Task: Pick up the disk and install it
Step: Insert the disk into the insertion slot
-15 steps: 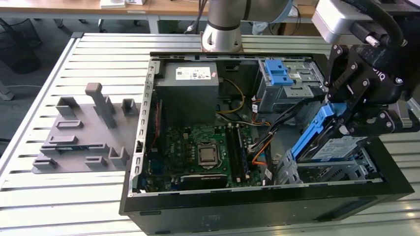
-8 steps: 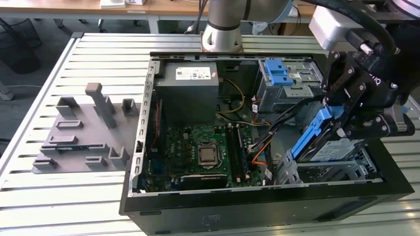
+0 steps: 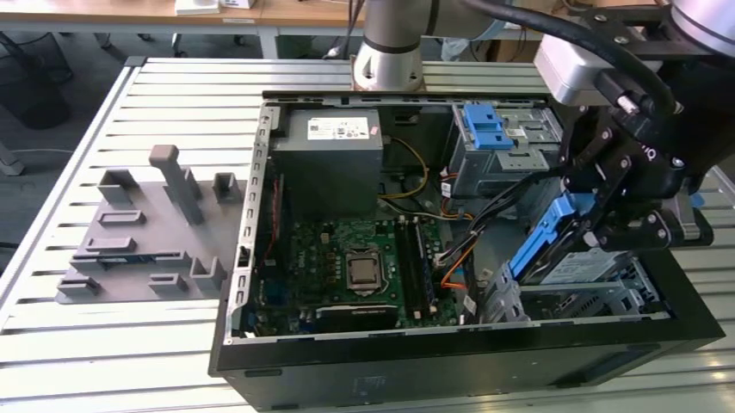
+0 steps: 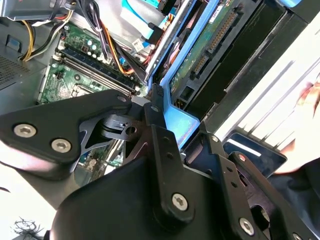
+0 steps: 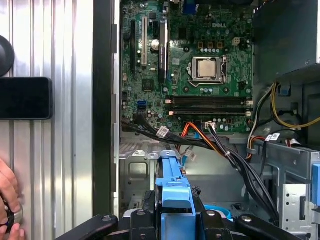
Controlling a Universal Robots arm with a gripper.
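The disk (image 3: 542,243), a flat drive in a blue plastic frame, hangs tilted on edge over the metal bay (image 3: 597,303) at the exterior view's right end of the open computer case (image 3: 460,357). My gripper (image 3: 600,231) is shut on it from above. In the second wrist view the black fingers (image 4: 159,125) clamp the blue frame of the disk (image 4: 181,116), whose green circuit side and connector face up. In the first wrist view the blue frame of the disk (image 5: 174,186) stands between the fingers of the gripper (image 5: 175,219), above the bay floor.
Inside the case lie the motherboard (image 3: 356,267), a grey power-supply box (image 3: 333,142), a blue-latched drive cage (image 3: 500,138) and loose cables (image 3: 466,245) close to the bay. A grey fixture (image 3: 150,232) sits on the slatted table. A person's hand (image 5: 7,200) is beside the case.
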